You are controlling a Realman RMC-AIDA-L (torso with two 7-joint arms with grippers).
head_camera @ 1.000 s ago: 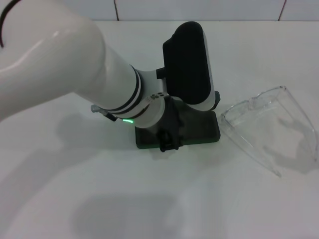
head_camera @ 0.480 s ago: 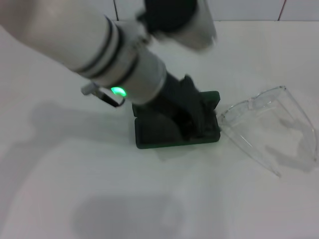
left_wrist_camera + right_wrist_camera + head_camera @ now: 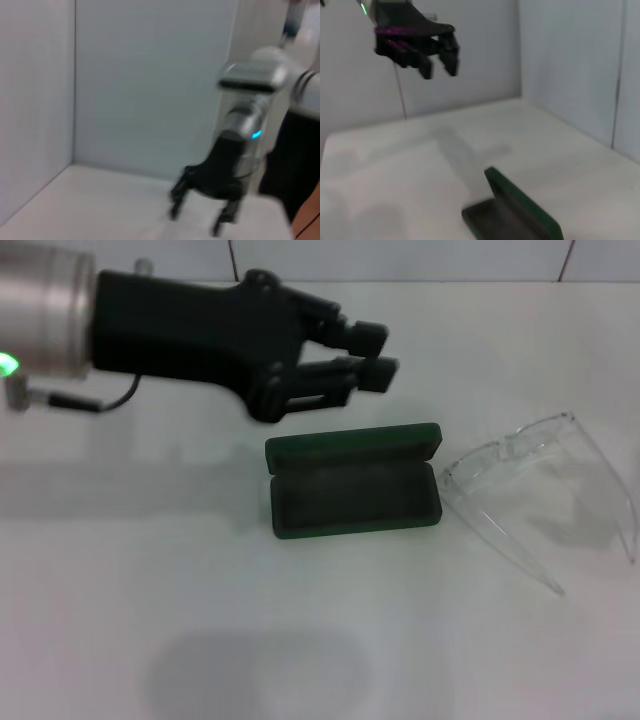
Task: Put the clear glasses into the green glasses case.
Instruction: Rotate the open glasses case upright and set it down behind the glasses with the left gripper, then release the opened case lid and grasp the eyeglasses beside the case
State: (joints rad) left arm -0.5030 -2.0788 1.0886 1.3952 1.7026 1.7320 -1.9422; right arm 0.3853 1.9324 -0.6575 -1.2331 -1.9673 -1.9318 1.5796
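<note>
Now that my left tool has lifted away upper left, fingers slightly apart, case lies open; glasses next.

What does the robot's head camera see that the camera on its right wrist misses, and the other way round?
Only the head view shows the transparent plastic wraparound glasses, lying on the table to the right of the case. Only the right wrist view shows that the black left hand hangs well above the table, against tall pale walls. Both show that partly open left hand, the dark green hinged glasses case with its lid open, and the white table. Neither shows the right hand.
</note>
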